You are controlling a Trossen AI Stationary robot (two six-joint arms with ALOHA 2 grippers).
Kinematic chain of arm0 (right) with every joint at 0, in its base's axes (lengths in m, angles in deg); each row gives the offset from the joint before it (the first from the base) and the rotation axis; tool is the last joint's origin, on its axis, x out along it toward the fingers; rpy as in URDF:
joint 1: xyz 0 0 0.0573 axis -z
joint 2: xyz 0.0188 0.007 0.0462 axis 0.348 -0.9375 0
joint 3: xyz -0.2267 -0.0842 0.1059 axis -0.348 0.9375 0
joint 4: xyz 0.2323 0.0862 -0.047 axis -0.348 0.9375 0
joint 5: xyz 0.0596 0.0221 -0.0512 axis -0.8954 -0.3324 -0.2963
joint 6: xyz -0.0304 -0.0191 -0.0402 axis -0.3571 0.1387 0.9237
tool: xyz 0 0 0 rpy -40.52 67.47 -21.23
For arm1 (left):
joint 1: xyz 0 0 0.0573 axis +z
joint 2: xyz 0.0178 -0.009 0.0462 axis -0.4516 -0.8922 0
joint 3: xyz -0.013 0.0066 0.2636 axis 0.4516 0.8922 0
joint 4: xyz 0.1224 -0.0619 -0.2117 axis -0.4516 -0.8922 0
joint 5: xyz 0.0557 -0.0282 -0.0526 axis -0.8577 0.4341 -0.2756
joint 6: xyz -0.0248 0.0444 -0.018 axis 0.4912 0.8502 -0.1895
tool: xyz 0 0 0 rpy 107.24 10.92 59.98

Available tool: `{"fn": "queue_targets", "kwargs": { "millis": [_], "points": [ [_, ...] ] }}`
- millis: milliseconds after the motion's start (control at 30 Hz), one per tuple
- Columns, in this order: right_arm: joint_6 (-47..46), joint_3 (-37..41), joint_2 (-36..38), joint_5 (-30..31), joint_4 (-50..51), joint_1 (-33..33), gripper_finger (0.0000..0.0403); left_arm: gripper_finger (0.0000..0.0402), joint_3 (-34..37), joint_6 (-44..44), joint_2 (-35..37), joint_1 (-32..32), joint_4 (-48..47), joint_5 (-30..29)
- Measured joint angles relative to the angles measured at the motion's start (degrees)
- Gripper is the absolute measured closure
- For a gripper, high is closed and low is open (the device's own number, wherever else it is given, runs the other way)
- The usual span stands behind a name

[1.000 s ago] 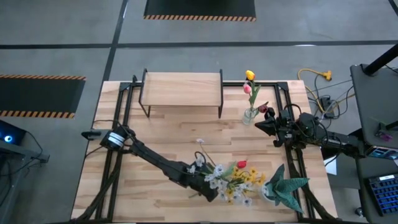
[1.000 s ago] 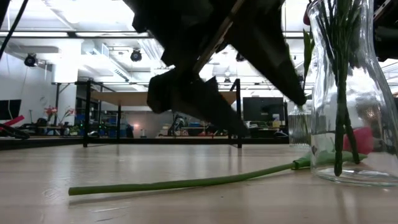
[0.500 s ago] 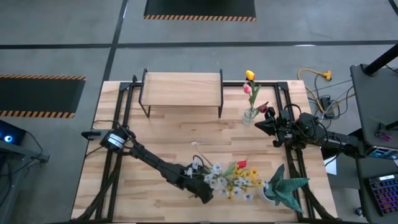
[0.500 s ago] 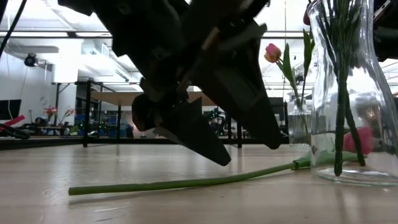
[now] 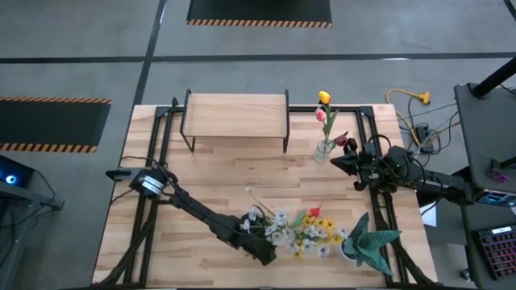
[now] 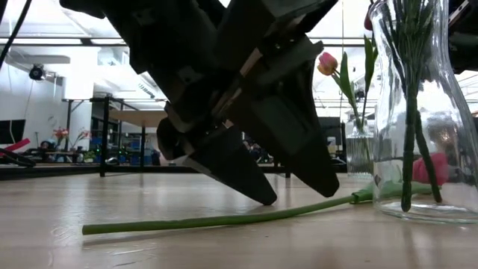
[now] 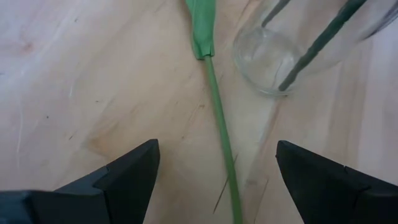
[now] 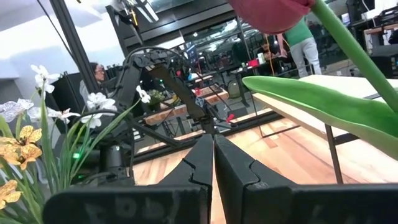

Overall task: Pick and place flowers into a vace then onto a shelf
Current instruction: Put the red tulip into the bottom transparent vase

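Has dropped lower over the past second and slid a little toward the near left corner of the table: left gripper, now close above the wood by the near edge, fingers spread wide and gripping nothing. Straddles a loose green stem lying flat between the open fingers, tips almost at the wood in the low view. Looks like the final lowering before closing on that stem, so the next call is a squeeze low enough to catch it without scraping the board. Stands empty at the far edge, left of centre: the shelf, no vase on it yet, so the second half of the job is untouched. Sits just beside the stem: a clear glass vase already holding white and yellow blooms; risk of a finger nudging the glass. Waits near the right edge: right gripper, fingers pressed fully together and empty, next to a smaller vase with a yellow and a pink tulip. Rests at the near right corner: a spiky potted plant.
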Motion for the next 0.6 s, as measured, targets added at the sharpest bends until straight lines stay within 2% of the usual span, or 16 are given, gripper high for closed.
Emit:
{"fn": "queue_targets", "kwargs": {
  "millis": [167, 300, 400, 600],
  "points": [
    [0.0, 0.0, 0.0, 0.0, -0.1, 0.0, 0.0394, 0.0099, -0.8, -0.7, -0.7, 0.0, -2.0, -0.6],
    [0.0, 0.0, 0.0, 0.0, 0.0, 0.0, 0.0394, 0.0127, -1.4, -0.9, -0.8, 0.0, -5.4, -0.6],
    [0.0, 0.0, 0.0, 0.0, -0.1, 0.0, 0.0394, 0.0165, -1.3, -0.9, -0.8, 0.1, -6.7, -0.6],
    [0.0, 0.0, 0.0, 0.0, 0.0, 0.0, 0.0394, 0.027, -1.2, -5.7, -0.7, 0.3, -9.0, -0.6]
  ]
}}
